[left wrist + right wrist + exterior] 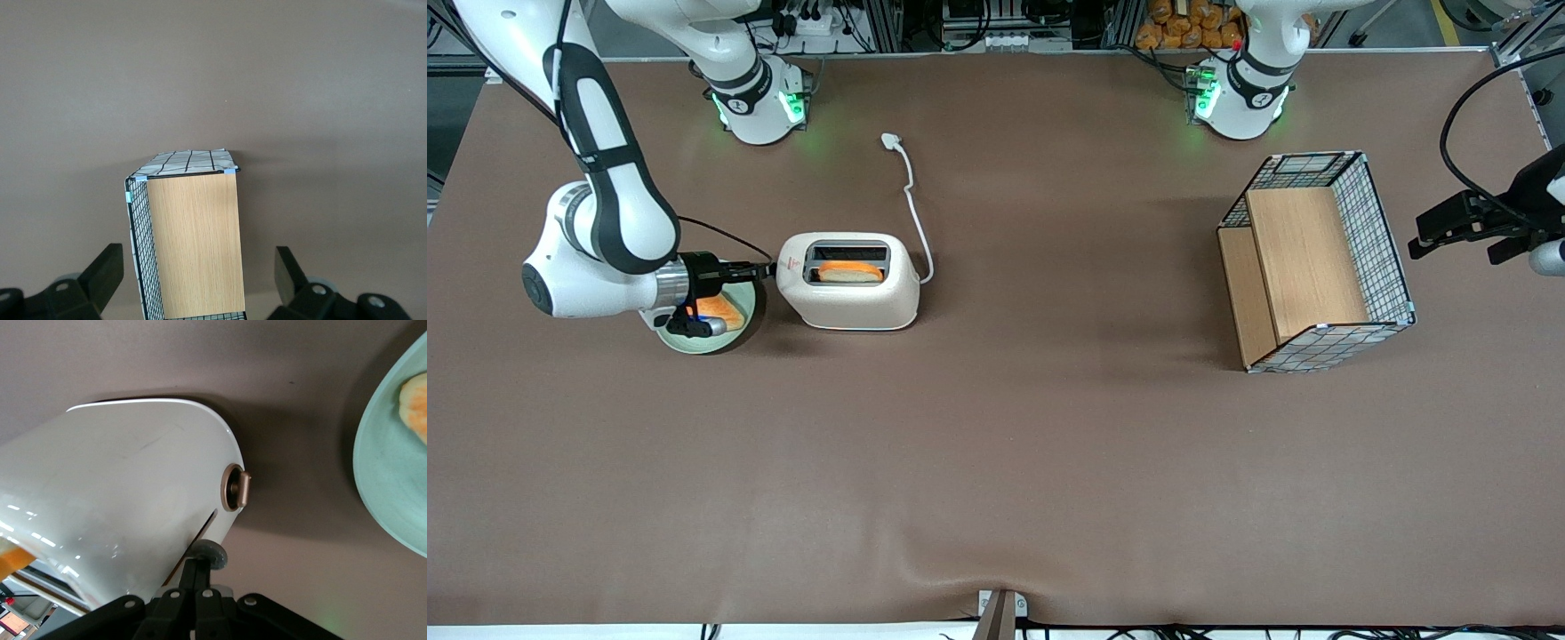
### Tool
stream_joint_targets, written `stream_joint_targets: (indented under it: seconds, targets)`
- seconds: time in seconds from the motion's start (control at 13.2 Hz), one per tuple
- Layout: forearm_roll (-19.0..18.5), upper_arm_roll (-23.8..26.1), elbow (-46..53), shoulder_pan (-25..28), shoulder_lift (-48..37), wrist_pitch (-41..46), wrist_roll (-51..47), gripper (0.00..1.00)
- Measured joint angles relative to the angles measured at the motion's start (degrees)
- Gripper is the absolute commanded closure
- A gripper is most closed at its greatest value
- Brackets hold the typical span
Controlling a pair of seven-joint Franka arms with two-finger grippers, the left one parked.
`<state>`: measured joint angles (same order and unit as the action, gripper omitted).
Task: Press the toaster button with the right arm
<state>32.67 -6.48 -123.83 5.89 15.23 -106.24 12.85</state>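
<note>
The cream-white toaster (849, 293) stands on the brown table with a slice of toast (851, 271) in one slot. It also shows in the right wrist view (127, 493). The right arm (609, 204) reaches in low, toward the working arm's end of the table. Its black gripper (760, 265) is at the toaster's narrow end. In the right wrist view the gripper (200, 570) is shut, with its two fingers pressed together. Their tips touch the small dark grey toaster button (211, 555) by the lever slot. A bronze dial (237, 488) sits on the same end.
A pale green plate (738, 329) with an orange toast slice (720, 311) lies under the wrist, right beside the toaster. The white cord and plug (891, 140) run farther from the front camera. A wire basket with wooden shelves (1316, 262) stands toward the parked arm's end.
</note>
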Motion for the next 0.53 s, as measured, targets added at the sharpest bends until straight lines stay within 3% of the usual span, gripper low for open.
stream_joint_targets:
  seconds: [0.53]
  targets:
    - [1.0, 0.0, 0.3, -0.1, 2.6, -1.4, 0.0, 1.0]
